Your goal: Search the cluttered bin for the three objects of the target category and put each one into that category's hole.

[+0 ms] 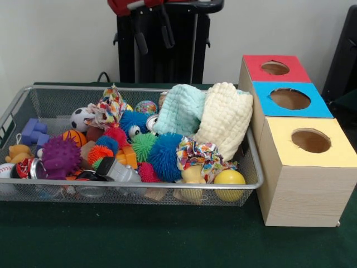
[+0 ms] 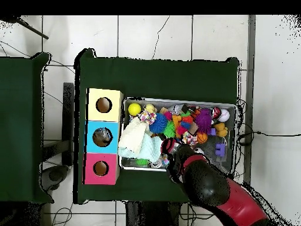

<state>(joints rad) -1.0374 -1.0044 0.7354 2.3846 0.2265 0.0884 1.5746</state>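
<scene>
Bin point(image 1: 254, 167) — partly filled with toys; bare mesh floor shows at the end away from the boxes. Cream cloth point(image 1: 226, 120) and mint cloth point(image 1: 179, 109) heap above the rim at the box end, covering what lies under. Three boxes point(image 1: 301, 151) stand just beside the bin, top holes unobstructed. Green table point(image 1: 139, 240) in front — open.

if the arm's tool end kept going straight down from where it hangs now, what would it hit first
Probably the pale green cloth or the toys beside it near the bin's robot-side rim. The arm hides its own tip from overhead, so this is uncertain.
</scene>
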